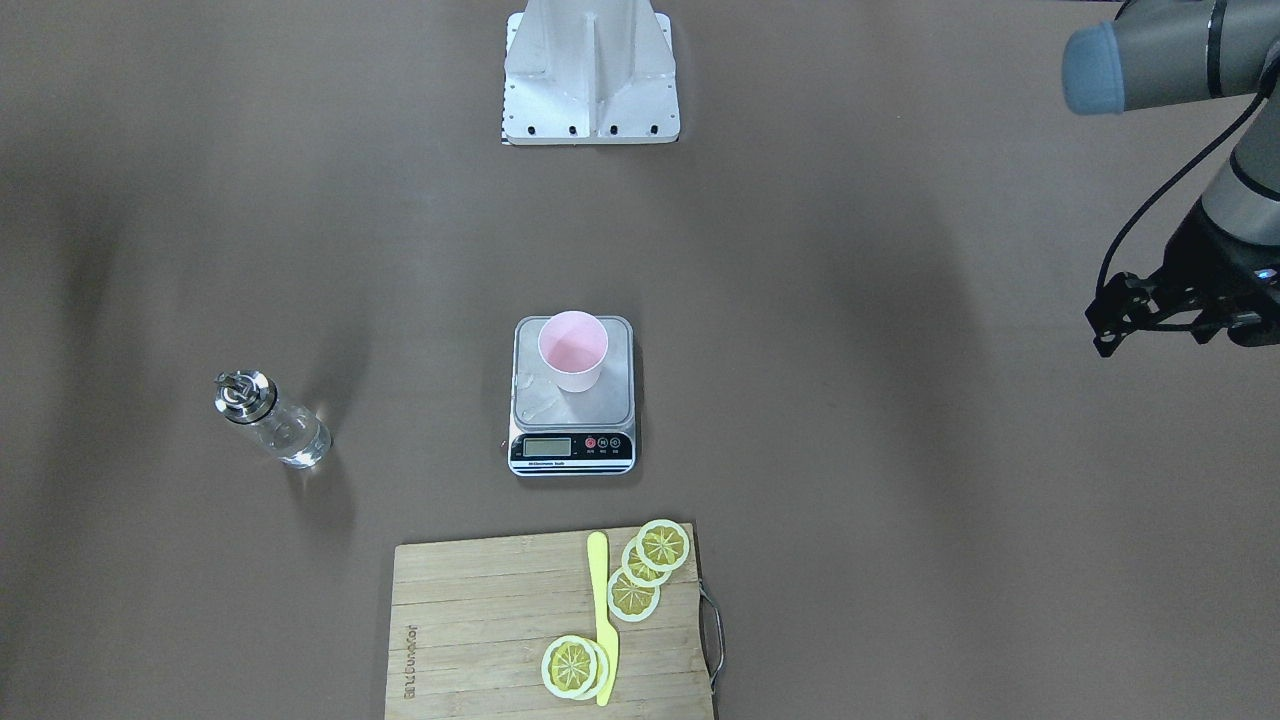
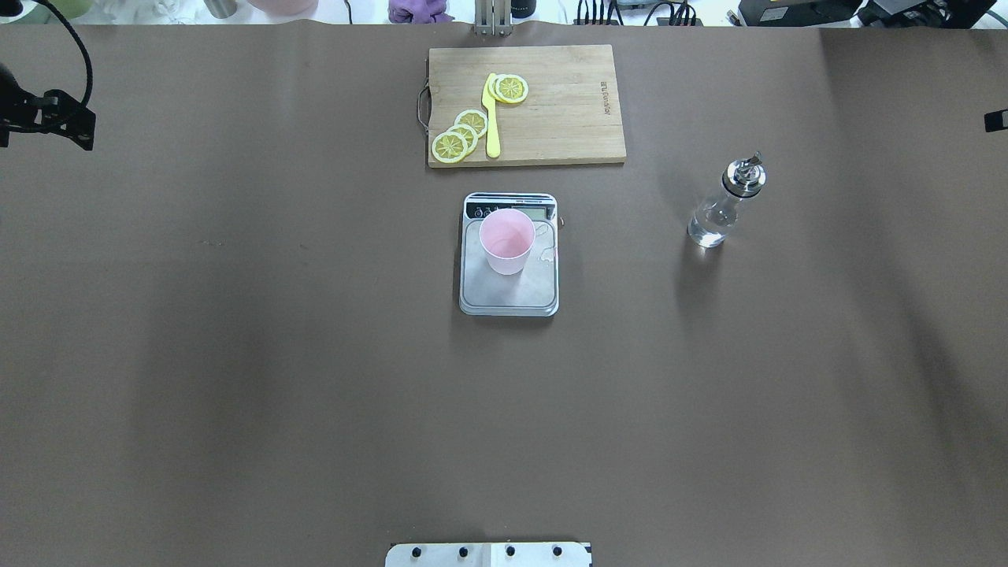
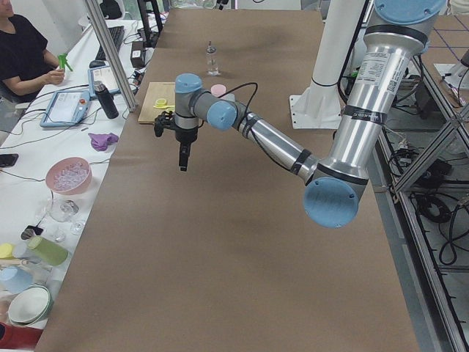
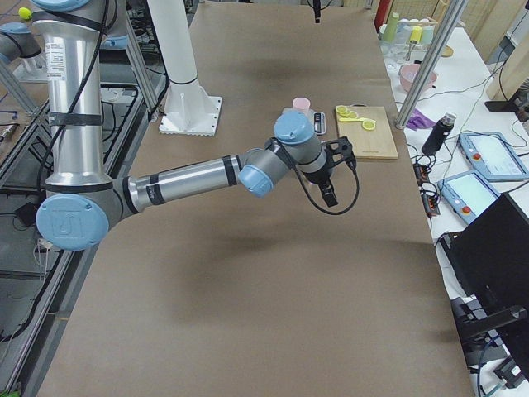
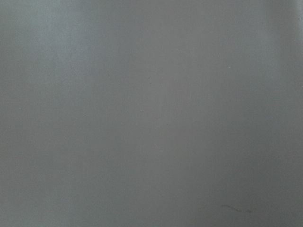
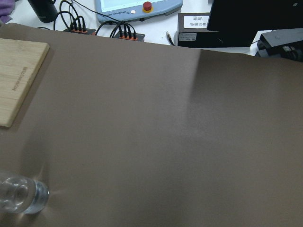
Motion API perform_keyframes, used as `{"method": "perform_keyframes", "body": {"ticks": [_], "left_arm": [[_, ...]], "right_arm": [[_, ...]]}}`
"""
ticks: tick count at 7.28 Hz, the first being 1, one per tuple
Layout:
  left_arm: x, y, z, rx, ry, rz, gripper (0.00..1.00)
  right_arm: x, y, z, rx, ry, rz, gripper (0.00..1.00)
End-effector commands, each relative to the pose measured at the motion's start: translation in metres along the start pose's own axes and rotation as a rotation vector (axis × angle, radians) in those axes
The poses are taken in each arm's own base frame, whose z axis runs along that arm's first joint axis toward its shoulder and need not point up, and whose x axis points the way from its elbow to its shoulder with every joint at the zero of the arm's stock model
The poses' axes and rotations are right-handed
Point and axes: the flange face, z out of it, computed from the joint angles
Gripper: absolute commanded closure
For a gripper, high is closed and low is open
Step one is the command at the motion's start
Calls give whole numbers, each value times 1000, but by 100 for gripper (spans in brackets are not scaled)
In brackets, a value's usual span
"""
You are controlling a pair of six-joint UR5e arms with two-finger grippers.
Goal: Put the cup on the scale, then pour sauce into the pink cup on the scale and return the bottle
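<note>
The table [image 2: 236,354] is viewed steeply from above by 2 opposed cameras, the scale [image 2: 509,295] being shared. It is viewed lengthwise from both ends. Its surface is framed closely by 2 wrist cameras.

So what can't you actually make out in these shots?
Scale display reading: too small in the front-facing view; the cup covers part of it overhead.
Right gripper: cut off by the overhead view's right edge, open or shut unclear.
Left gripper: at frame edges, jaw state unclear.
Bottle: cut by the right wrist view's corner.
</note>
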Motion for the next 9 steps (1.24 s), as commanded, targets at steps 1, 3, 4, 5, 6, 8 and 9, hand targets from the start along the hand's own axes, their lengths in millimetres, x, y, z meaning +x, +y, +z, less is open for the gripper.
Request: {"method": "perform_keyframes", "body": {"ticks": [1, 3, 4, 5, 6, 8, 9], "left_arm": [[-4, -1, -2, 3, 5, -5, 1], [-43, -3, -6, 10, -6, -58, 1], [-86, 9, 1, -54, 74, -61, 1], [-132, 19, 0, -94, 164, -49, 1], [-161, 30, 6, -115, 177, -48, 1], [-240, 36, 17, -120, 152, 10, 1], [-277, 37, 24, -123, 144, 19, 1]], "right_arm": [[40, -16, 0, -197, 62, -112, 0], [90, 20, 4, -341, 165, -261, 0], [99, 29, 9, -362, 160, -223, 0], [106, 40, 8, -367, 150, -205, 0], [118, 53, 19, -399, 117, -174, 0], [148, 103, 10, -398, -14, -34, 0], [157, 117, 11, -415, -4, -7, 0]]}}
